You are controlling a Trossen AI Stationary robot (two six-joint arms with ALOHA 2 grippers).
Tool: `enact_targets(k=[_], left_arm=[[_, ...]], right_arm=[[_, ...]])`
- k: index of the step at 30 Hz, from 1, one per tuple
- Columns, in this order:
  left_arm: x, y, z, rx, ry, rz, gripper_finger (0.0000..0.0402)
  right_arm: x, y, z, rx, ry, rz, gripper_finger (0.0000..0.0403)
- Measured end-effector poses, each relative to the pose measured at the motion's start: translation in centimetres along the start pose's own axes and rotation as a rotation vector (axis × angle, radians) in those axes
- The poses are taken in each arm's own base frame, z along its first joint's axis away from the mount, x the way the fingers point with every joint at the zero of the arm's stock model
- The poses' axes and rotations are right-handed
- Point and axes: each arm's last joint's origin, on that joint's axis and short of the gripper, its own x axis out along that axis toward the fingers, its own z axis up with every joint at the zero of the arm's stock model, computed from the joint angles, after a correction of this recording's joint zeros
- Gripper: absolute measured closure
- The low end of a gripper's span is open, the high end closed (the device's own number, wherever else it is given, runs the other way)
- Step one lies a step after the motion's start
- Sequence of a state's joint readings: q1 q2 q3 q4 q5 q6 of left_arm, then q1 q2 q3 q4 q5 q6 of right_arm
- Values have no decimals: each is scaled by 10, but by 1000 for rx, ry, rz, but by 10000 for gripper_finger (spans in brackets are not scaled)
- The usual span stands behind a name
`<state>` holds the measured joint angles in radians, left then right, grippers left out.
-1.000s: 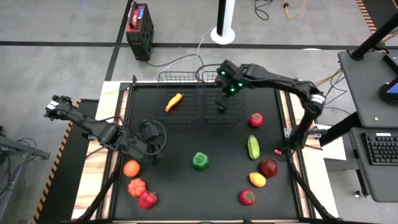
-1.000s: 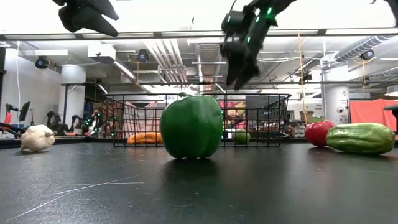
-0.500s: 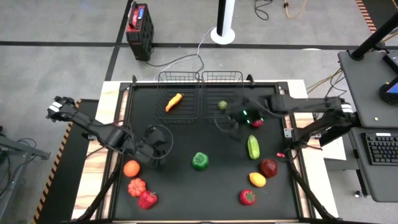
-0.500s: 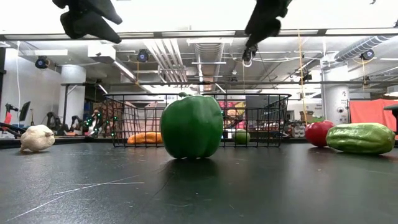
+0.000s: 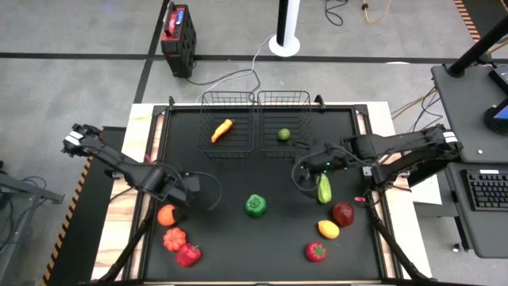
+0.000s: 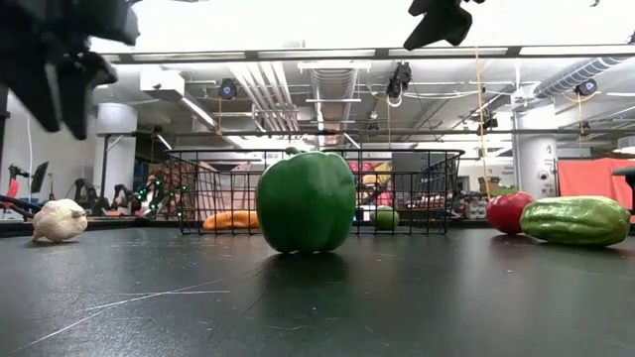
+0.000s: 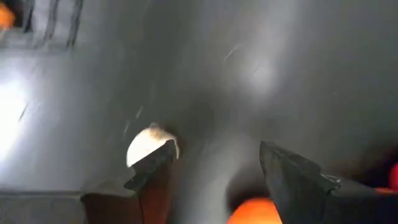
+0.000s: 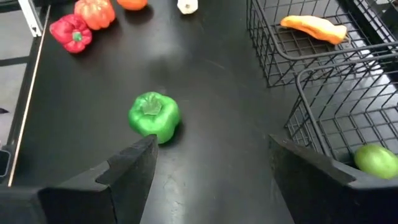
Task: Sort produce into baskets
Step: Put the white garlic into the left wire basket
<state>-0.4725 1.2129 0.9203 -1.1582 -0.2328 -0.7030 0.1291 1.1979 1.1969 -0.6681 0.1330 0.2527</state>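
Note:
Two black wire baskets stand at the far edge. The left basket (image 5: 226, 123) holds a carrot (image 5: 222, 129); the right basket (image 5: 284, 119) holds a small green fruit (image 5: 283, 134). A green pepper (image 5: 255, 205) stands mid-table. My left gripper (image 7: 214, 168) is open and points down above the table's left side. A white garlic (image 7: 146, 144) lies below by one finger and an orange (image 7: 252, 211) by the other. My right gripper (image 8: 211, 162) is open and empty, held high above mid-table, right of the pepper (image 8: 153, 117).
A cucumber (image 5: 324, 188), a dark red apple (image 5: 343, 214), a lemon (image 5: 329, 229) and a red pepper (image 5: 316, 252) lie on the right. An orange (image 5: 167, 214), an orange-red pepper (image 5: 174, 238) and a red pepper (image 5: 188, 254) lie at the near left.
My right gripper has drawn back from above the right basket toward the table's near edge, and the green fruit now shows in that basket. My left gripper has tipped downward and sunk toward the table by the garlic and the orange.

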Motion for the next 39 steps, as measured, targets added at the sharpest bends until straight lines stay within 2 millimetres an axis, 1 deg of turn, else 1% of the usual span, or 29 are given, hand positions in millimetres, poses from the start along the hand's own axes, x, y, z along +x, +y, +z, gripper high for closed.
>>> enact_targets(k=[3, 9, 13, 18, 22, 27, 39], left_arm=[[3, 1, -2, 21, 38, 50, 187], [12, -2, 1, 119, 40, 128, 187], [19, 0, 0, 118, 50, 188, 187], [27, 1, -5, 108, 75, 209, 187], [35, 6, -13, 117, 102, 226, 187], [44, 9, -20, 113, 107, 210, 187], [68, 15, -31, 93, 108, 212, 187]], right_arm=[[3, 0, 0, -2, 6, -2, 109], [5, 1, 0, -2, 11, -2, 103], [5, 1, -1, -5, 11, -1, 106], [5, 1, -1, -24, 12, 0, 100], [5, 1, -1, -31, 13, 0, 93], [5, 1, -1, -32, 15, 0, 85], [5, 1, -1, -39, 14, 0, 83]])
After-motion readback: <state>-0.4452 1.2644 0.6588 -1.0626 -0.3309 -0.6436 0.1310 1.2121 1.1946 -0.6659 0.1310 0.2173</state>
